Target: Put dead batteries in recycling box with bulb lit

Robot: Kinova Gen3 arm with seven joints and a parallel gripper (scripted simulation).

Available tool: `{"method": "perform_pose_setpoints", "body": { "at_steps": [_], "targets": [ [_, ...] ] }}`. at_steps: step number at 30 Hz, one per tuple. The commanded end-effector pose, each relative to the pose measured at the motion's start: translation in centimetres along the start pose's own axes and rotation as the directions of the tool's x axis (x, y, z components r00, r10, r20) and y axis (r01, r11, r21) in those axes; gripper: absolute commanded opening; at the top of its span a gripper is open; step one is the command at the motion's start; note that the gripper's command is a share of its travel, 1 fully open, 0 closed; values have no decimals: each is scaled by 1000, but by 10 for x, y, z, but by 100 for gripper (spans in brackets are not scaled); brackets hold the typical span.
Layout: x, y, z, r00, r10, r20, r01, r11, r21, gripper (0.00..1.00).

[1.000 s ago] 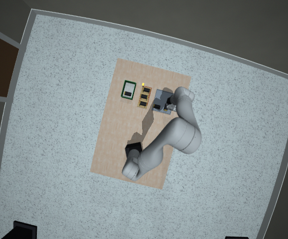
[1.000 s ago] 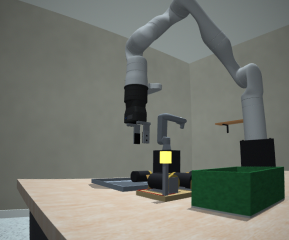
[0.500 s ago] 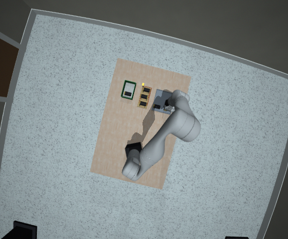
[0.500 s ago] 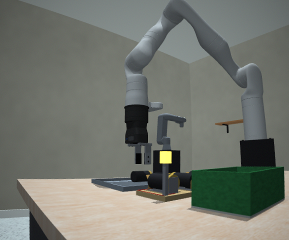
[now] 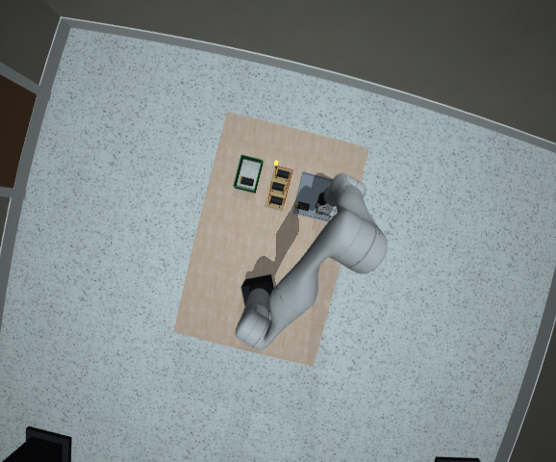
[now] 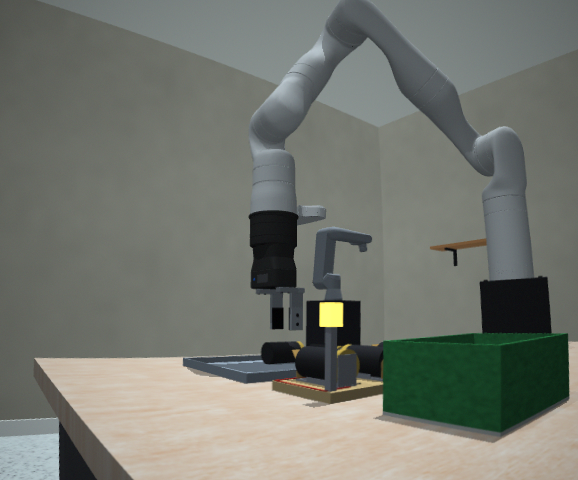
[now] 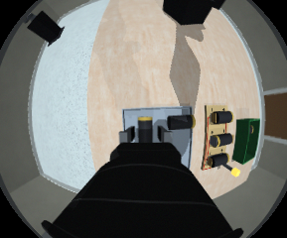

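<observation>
Open and empty, 1 black end effector (image 6: 283, 315) hangs above 1 flat grey tray (image 6: 237, 367); 3 black cylindrical batteries (image 5: 278, 186) fill 1 tan holder (image 5: 270, 199).

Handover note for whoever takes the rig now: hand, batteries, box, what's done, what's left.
Hand: open, empty, poised over the grey tray.
Holder: three batteries seated, bulb lit.
Tray: one battery visible in the top view; the arm hides the rest of the tray.
Green recycling box: upright on the table, one dark battery inside.
Done: apparently one battery binned.
Left: a second dead one to find and bin, keeping the bulb lit and the box standing.
</observation>
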State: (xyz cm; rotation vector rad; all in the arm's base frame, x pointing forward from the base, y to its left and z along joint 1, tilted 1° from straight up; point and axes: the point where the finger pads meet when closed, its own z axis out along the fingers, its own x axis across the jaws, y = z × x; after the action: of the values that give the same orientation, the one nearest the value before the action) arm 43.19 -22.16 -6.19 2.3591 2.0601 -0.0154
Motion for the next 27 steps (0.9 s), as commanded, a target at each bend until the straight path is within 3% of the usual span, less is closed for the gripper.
{"method": "perform_pose_setpoints", "body": {
  "at_steps": [1,27],
  "targets": [
    [-3,3,0,1000,-5,8,5,1000,-7,90],
    [-5,7,0,1000,-5,8,5,1000,-7,90]
  ]
}}
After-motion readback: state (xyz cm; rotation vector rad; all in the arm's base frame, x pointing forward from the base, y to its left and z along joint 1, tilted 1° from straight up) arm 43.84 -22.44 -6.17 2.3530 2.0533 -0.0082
